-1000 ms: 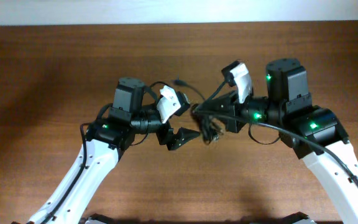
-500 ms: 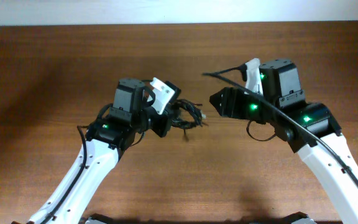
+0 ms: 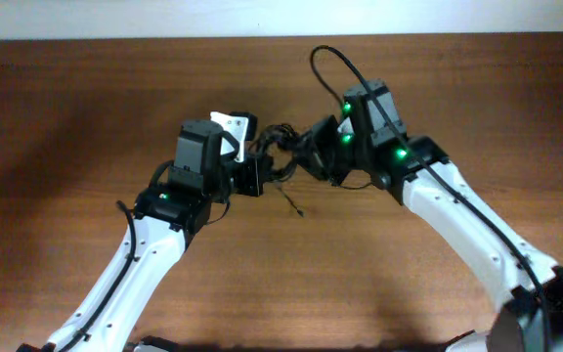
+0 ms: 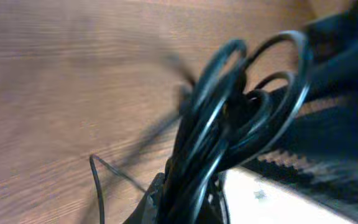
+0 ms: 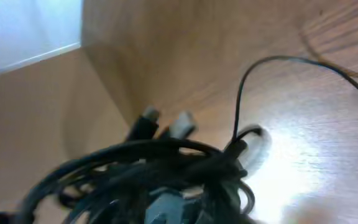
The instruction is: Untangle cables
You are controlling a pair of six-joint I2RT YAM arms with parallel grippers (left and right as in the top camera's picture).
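Observation:
The cables [image 3: 280, 156] form a knotted black bundle held above the middle of the table, between both grippers. My left gripper [image 3: 254, 168] is shut on the bundle's left side; in the left wrist view the loops [image 4: 229, 112] rise out of its jaws [image 4: 185, 193]. My right gripper [image 3: 313, 156] presses against the bundle from the right. In the right wrist view the tangle [image 5: 154, 162] covers the jaws [image 5: 166, 208] and is blurred, hiding their state. One thin end [image 3: 293, 203] hangs down in the air above the table. Two plugs [image 5: 182, 122] stick out of the knot.
The brown wooden table [image 3: 66, 147] runs to a white edge [image 3: 115, 20] at the back. A thicker black arm cable [image 3: 325, 61] loops up behind the right wrist. Both white arms reach in from the near edge.
The left gripper closed on the bundle and carried it left. The right gripper let go, swung away to the right, then came back against the bundle.

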